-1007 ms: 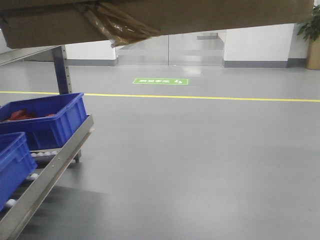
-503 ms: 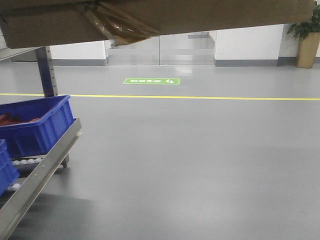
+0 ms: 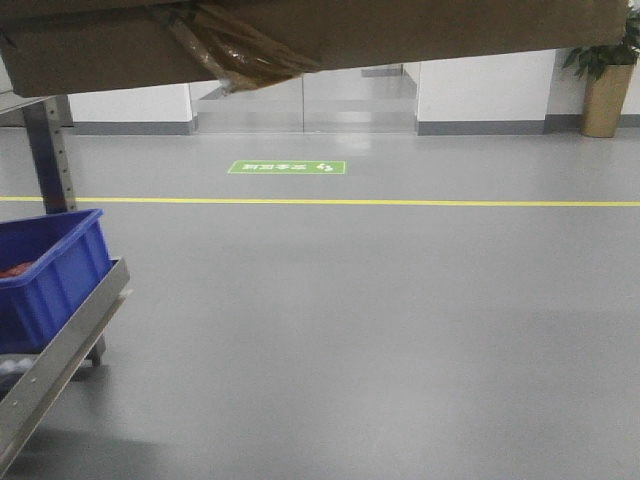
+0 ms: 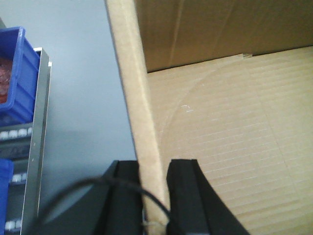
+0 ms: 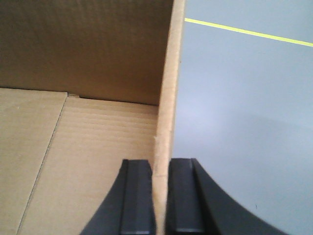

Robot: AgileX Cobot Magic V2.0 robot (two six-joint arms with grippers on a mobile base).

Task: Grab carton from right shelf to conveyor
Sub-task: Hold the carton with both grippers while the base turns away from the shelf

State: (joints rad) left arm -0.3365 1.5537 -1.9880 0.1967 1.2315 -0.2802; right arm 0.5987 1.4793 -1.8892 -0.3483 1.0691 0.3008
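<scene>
Carton: the carton (image 3: 420, 30) hangs aloft across the front view's top edge, with its tape wad (image 3: 235, 50) dangling, apart from the left shelf.
Left gripper (image 4: 154, 176): clamped on the carton's left wall.
Right gripper (image 5: 161, 171): clamped on the opposite wall.
Room: grey floor (image 3: 380, 320) stretches wide beyond a yellow line (image 3: 400, 203).
Writing: green floor sign (image 3: 287, 167), characters seemingly reversed, unreadable.

Front view looks beneath carton (image 3: 400, 30), wrist views close over its walls

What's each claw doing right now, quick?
Left gripper: shut on the carton, pinching its side wall.
Right gripper: shut on the carton, pinching the opposite wall.
</scene>
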